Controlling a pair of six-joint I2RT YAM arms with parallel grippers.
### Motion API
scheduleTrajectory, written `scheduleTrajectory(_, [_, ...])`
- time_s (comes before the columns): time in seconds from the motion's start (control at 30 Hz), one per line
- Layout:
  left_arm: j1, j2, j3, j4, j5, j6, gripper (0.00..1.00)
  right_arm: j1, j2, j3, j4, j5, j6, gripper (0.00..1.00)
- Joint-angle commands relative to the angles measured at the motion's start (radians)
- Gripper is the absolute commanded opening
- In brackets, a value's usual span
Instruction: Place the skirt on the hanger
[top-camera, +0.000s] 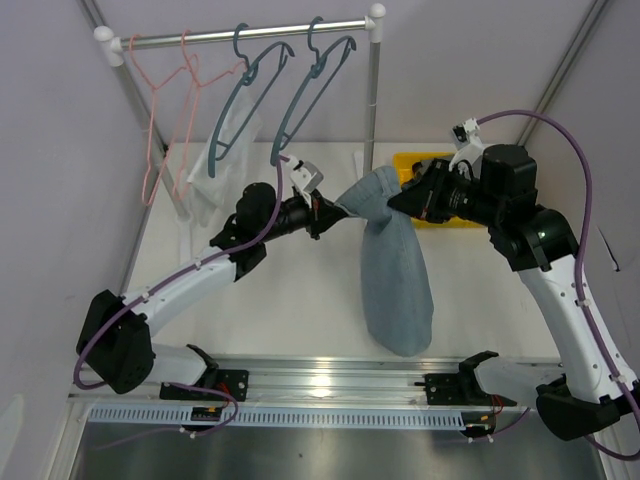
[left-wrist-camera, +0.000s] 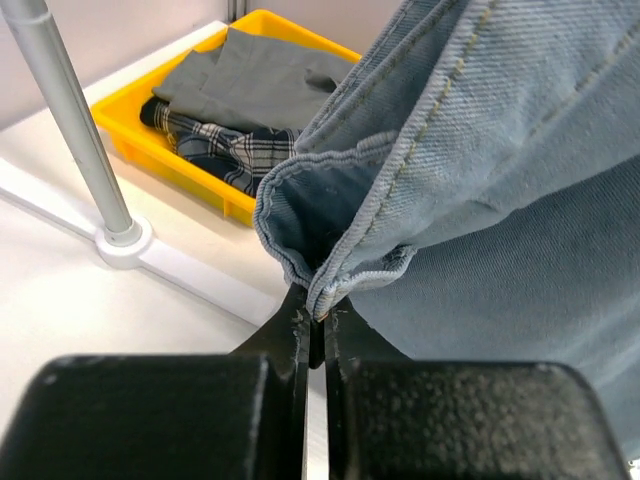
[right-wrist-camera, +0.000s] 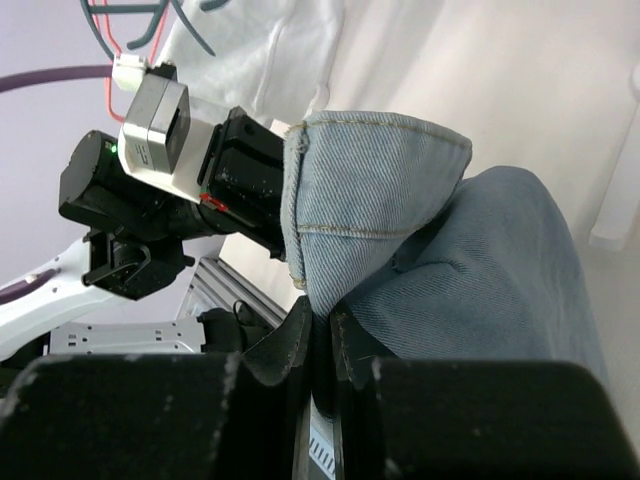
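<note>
**Both pinches on the band, skirt slung between my arms**

I am clamping my left gripper tight on a stitched edge of the denim skirt, with only cloth between the jaws. My right gripper is pinching another stitched fold of the same garment. The two grips are sharing the weight and, I judge, readying the opening to be spread. The skirt is hanging between my wrists over the table, draping toward the near edge, just in front of the rack's right post. The blue hangers are waiting on the rail, up and left of the skirt. I am judging that carrying it there comes next.
</note>
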Motion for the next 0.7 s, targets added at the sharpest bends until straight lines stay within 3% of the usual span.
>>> scheduleTrajectory(0.0, [0.012,-0.053,0.019,0.025,-0.027,0.054,0.00,-0.018,-0.015,0.105,0.024,-0.035,-0.021,0.00])
scheduleTrajectory(0.23, [0.013,-0.079,0.100,-0.062,-0.022,0.043,0.00,-0.053,0.013,0.077,0.028,-0.003,-0.044,0.00])
scheduleTrajectory(0.53, [0.012,-0.035,0.515,-0.422,-0.216,0.042,0.00,-0.071,0.181,0.171,0.128,0.213,-0.089,0.00])
scheduleTrajectory(0.67, [0.012,-0.042,0.629,-0.542,-0.223,0.053,0.00,-0.050,0.148,0.148,0.184,0.298,-0.075,0.00])
